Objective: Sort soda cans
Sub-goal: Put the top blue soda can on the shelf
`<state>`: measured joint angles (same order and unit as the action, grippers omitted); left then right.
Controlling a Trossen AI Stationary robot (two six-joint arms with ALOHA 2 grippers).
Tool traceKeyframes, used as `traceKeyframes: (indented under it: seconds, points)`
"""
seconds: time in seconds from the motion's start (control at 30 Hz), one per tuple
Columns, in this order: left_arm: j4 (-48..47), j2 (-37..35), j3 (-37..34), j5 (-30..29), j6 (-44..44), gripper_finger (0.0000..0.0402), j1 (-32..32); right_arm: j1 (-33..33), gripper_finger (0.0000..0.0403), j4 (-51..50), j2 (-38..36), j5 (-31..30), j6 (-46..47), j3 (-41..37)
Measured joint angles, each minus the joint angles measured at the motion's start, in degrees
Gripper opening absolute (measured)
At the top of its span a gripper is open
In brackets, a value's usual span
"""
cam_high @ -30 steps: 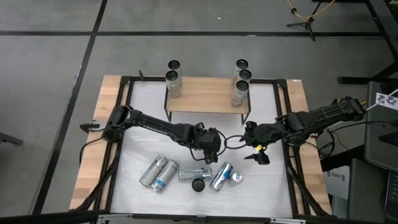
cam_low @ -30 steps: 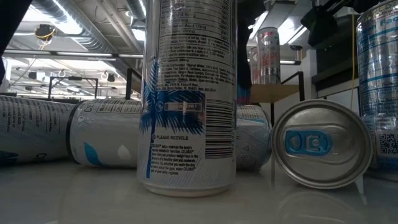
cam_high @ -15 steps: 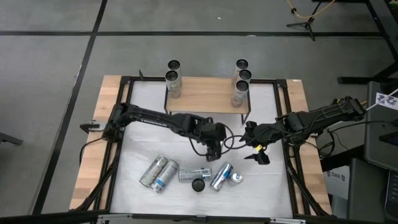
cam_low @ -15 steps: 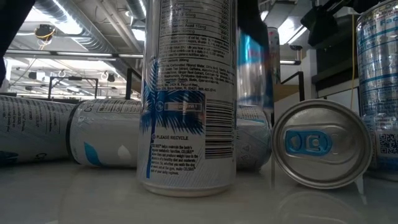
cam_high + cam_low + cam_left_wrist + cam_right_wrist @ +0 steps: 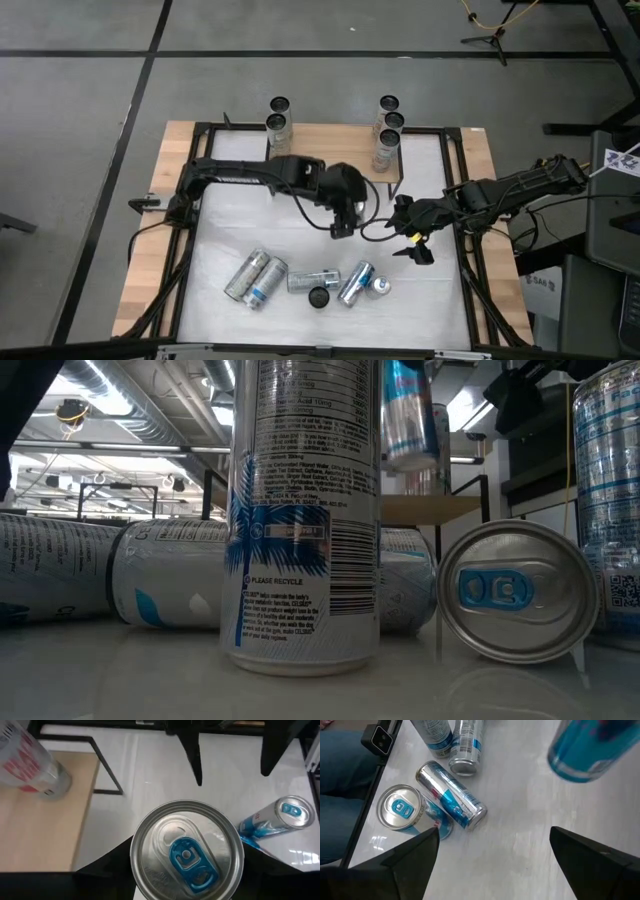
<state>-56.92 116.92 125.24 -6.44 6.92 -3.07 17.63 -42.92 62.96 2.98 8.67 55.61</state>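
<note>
Left claw (image 5: 343, 205): clamped on a blue-tabbed can (image 5: 187, 851), held upright in the air near the wooden shelf (image 5: 330, 152).

Handling: keep it upright and set it down beside the matching cans, clear of the shelf's edge.

Right claw (image 5: 412, 243): fingers apart, empty, waiting at table right.

Shelf: two cans (image 5: 278, 122) left, three cans (image 5: 387, 130) right.

Table (image 5: 420, 300): six loose cans (image 5: 310, 282) near the front edge, not yet sorted.

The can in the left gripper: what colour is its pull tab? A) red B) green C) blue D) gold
C: the left wrist view looks down on the can between the left gripper fingers, and its tab is blue.
</note>
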Motion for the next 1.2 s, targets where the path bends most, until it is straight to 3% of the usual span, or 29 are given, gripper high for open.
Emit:
traceKeyframes:
  seconds: [0.37, 0.67, 1.0, 1.2]
  points:
    - [-5.75, -0.05, 9.84, 2.04, -9.03, 0.0216, 5.79, 0.00, 0.0376, -0.01, 0.00, 0.01, 0.00, 0.00]
    - [-7.15, -0.39, 9.78, 7.45, -14.08, 0.0216, 12.82, 0.00, 0.0376, 0.02, 0.00, 0.00, 0.02, 0.02]
    - [-8.69, -0.23, 9.71, 7.81, -19.70, 0.0220, 19.28, 0.00, 0.0376, 0.00, 0.00, 0.00, 0.02, 0.02]
    - [-9.49, -0.15, 9.71, 11.19, -19.67, 0.0221, 22.18, -0.02, 0.0376, 0.02, 0.00, 0.00, 0.02, 0.02]
